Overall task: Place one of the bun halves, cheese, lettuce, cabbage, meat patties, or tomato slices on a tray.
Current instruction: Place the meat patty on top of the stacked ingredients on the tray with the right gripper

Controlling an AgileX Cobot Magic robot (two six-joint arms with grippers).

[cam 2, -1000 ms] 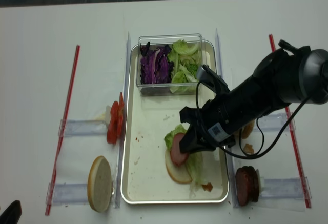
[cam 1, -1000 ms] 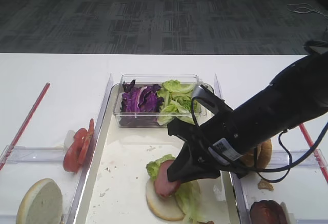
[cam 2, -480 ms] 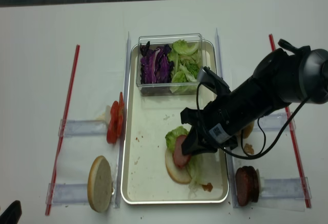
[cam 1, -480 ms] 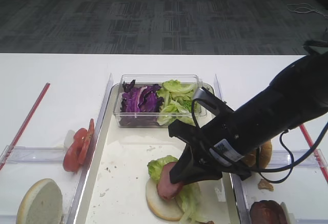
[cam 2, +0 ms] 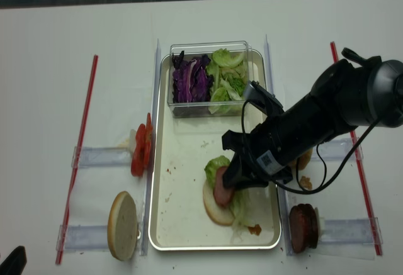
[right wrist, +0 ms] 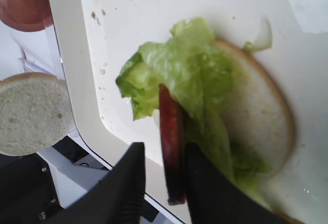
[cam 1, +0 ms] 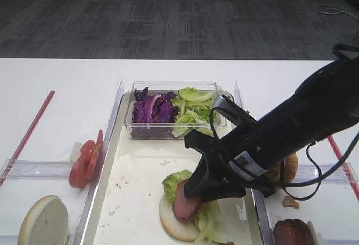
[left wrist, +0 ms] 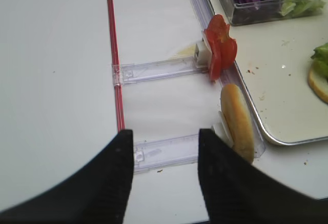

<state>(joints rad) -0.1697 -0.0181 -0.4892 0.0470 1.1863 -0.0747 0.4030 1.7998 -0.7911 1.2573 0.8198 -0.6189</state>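
A pale bun half (right wrist: 256,116) lies cut face up on the cream tray (cam 1: 134,200), with crinkly green lettuce (right wrist: 189,65) over it. A reddish meat patty (right wrist: 171,147) stands on edge against the lettuce, between the fingers of my right gripper (right wrist: 165,151). The jaws are slightly open: the right finger touches the patty, while the left finger stands off it with a gap. From above, the patty (cam 2: 221,187) sits at the bun's far side under the black arm. My left gripper (left wrist: 165,137) hangs open over the white table, holding nothing.
A clear box (cam 1: 174,110) at the tray's far end holds purple cabbage (cam 2: 189,77) and more lettuce. Tomato slices (left wrist: 219,52) and a bun half (left wrist: 237,124) stand in racks left of the tray. Dark patties (cam 2: 302,228) and buns (cam 1: 289,169) stand on the right.
The right gripper has sunk a little with the patty toward the bun and lettuce. Its jaws have parted, leaving a gap on one side. The left arm is still.
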